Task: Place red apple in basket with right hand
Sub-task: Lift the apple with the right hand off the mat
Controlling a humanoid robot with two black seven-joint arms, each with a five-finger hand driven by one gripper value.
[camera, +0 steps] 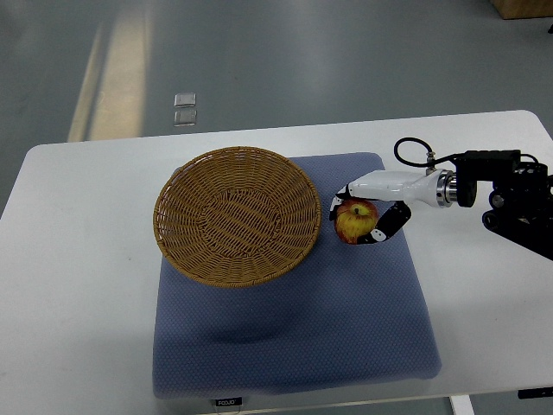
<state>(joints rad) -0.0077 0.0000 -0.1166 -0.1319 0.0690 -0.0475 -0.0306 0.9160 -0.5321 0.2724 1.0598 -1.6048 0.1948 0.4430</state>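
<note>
The right hand [367,216] reaches in from the right edge, its white shell and black fingers [389,226] curled around the red apple [355,221]. The apple shows red with a yellow patch and sits in that grasp just beside the basket, off its right rim, over the blue mat. Whether the apple rests on the mat or is lifted off it I cannot tell from up here. Behind the hand a silver wrist joins a black forearm [510,186], and a thin black cable [409,150] loops up above the wrist.

The basket [177,186] is round, woven of tan wicker, shallow and bowl-shaped, and there is nothing lying in it. It sits on the upper left part of the blue mat [346,328], its left rim hanging past the mat's edge over the table. The mat lies flat on a white table [78,294] with rounded corners. Beyond the table's far edge is grey floor [285,60], with two small pale squares [185,109] on it, one above the other.
</note>
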